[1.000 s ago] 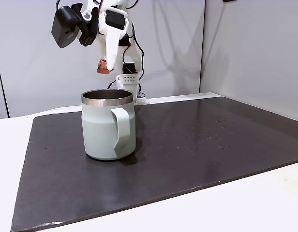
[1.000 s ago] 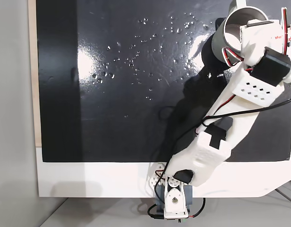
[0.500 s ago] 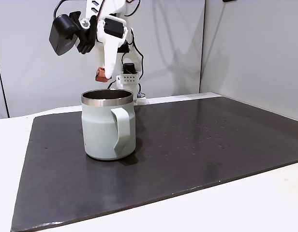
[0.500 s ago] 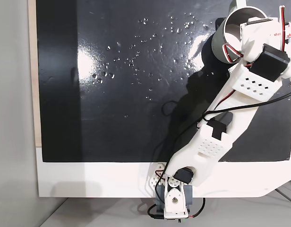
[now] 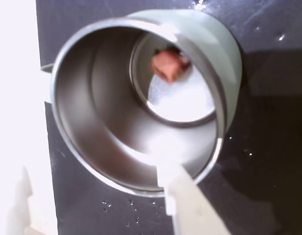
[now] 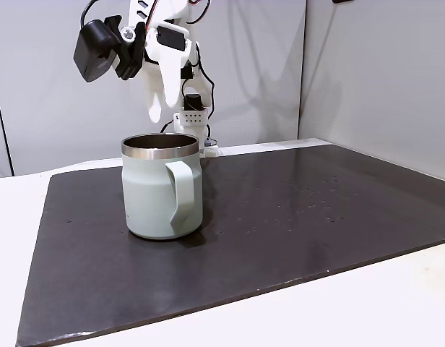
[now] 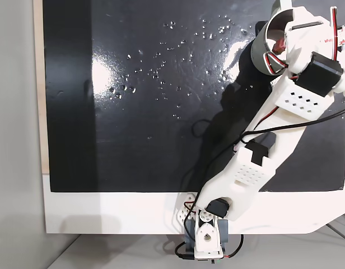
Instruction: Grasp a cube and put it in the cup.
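Observation:
The cup [image 6: 161, 195], a pale mint-green mug with a steel rim and a chunky handle, stands on the black mat. Looking straight down into the cup [image 5: 92, 127] in the wrist view, I see the small reddish-brown cube [image 5: 168, 66] lying on its steel bottom. My gripper [image 6: 161, 107] hangs a short way above the cup's rim, open, with nothing between its fingers. In the wrist view the gripper [image 5: 94, 176] shows a white finger at the lower edge and another at the lower left. From above, the arm's wrist covers part of the cup [image 7: 262, 50].
The black mat [image 6: 316, 217] spreads wide to the right of the cup, with small water drops on it. White table shows around the mat. The arm's base [image 7: 206, 238] stands at the near table edge in the top-down view. Grey walls close the back.
The gripper held the cube above the cup's rim. It has since opened, and the cube now lies inside the cup. The arm has barely moved.

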Robot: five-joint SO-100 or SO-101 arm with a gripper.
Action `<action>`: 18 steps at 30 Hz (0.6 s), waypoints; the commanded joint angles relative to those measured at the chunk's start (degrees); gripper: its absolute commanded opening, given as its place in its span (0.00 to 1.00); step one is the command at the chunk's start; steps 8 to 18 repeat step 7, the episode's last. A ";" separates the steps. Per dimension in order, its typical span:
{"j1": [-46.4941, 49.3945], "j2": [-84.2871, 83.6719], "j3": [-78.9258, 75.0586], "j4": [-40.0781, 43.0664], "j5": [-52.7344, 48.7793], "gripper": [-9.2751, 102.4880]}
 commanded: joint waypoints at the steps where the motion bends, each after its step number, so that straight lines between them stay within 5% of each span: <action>1: 0.26 1.76 -2.99 0.70 -0.53 0.33; 18: 0.26 2.11 -2.99 0.79 -0.62 0.33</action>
